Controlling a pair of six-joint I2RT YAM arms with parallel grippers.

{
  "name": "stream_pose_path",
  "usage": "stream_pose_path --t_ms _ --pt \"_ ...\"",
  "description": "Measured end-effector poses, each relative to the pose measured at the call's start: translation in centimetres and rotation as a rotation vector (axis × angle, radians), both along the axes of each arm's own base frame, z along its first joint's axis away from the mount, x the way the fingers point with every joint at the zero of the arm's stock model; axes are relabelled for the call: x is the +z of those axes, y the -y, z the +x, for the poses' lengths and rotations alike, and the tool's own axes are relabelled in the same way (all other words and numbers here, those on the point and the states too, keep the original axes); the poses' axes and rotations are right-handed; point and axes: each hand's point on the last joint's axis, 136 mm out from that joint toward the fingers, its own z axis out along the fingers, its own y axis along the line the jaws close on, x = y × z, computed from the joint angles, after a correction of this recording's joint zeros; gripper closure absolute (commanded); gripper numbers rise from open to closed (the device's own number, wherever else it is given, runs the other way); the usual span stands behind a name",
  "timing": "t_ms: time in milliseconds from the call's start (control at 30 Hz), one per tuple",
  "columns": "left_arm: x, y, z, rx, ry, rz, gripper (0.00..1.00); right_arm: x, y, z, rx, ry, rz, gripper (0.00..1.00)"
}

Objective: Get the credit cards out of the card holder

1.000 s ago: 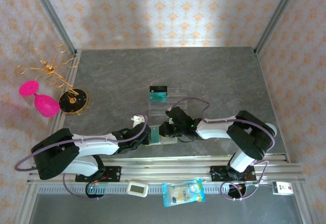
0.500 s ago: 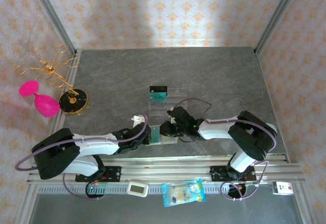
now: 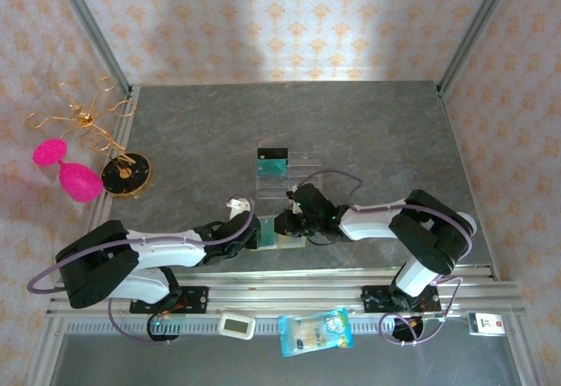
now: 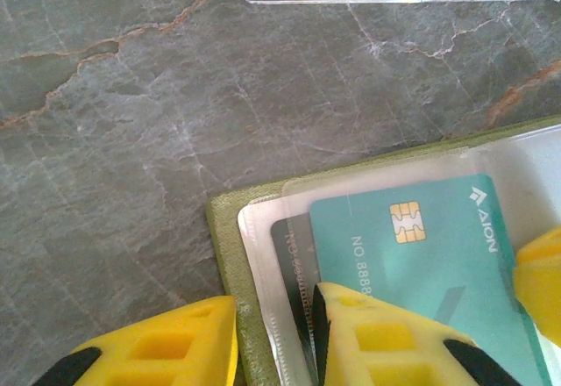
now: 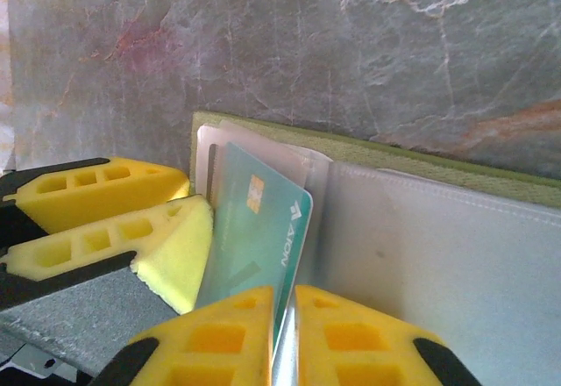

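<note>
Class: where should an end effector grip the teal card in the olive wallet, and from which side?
Pinch the teal card by its free logo end, across its flat faces, coming from the fold side of the wallet: that end tilts up from the pocket, where the right end effector clamps it.

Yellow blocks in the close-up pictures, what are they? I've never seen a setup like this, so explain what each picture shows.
Those blocks are fingers, the pinching ends of two robot arms bolted to a stone-patterned table. The wide picture looks down from above. Each close-up comes from a camera on one wrist. The left gripper clamps the edge of an olive card holder. The right gripper pinches a teal credit card that stands partly out of its pocket. Farther back, another card lies at the far corner of a clear tray.
</note>
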Motion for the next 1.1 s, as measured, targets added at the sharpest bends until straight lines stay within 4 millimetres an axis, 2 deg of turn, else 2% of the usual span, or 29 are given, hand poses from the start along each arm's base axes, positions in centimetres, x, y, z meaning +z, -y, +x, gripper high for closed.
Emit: stream_pose_path --t_ms 167,233,500,900,1100 --pt "0.0 0.0 0.0 -0.003 0.002 0.003 0.73 -0.3 0.1 0.0 -0.004 -0.009 -0.005 0.94" --pt "0.0 0.0 0.0 -0.003 0.002 0.003 0.73 -0.3 0.1 0.0 -0.003 -0.009 -0.005 1.00" --pt "0.3 0.1 0.1 -0.001 0.010 -0.007 0.70 -0.4 0.2 0.2 -0.016 -0.008 -0.013 1.00" --pt "0.4 0.2 0.0 -0.005 0.010 -0.012 0.70 0.0 2.1 0.4 -0.073 0.019 -0.075 1.00" --pt "0.5 0.2 0.0 -0.005 0.010 -0.013 0.70 0.0 2.1 0.2 -0.058 0.024 -0.076 0.74"
